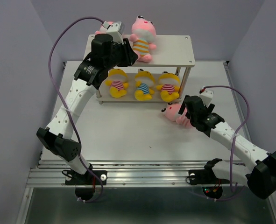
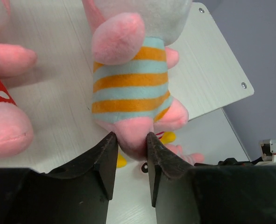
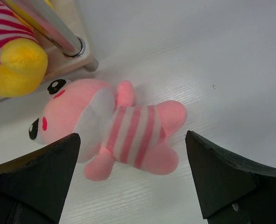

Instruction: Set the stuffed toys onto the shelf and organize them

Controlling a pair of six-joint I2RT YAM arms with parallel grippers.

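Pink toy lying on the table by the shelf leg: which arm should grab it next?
Right. The right arm has its jaws open on either side of that pink toy. The left arm is up at the shelf, jaws partly open at an orange-striped toy.

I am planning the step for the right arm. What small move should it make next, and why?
Probably lower and close. The right gripper is open and straddles the pink-striped toy, which lies on the table beside the shelf leg, not yet grasped.
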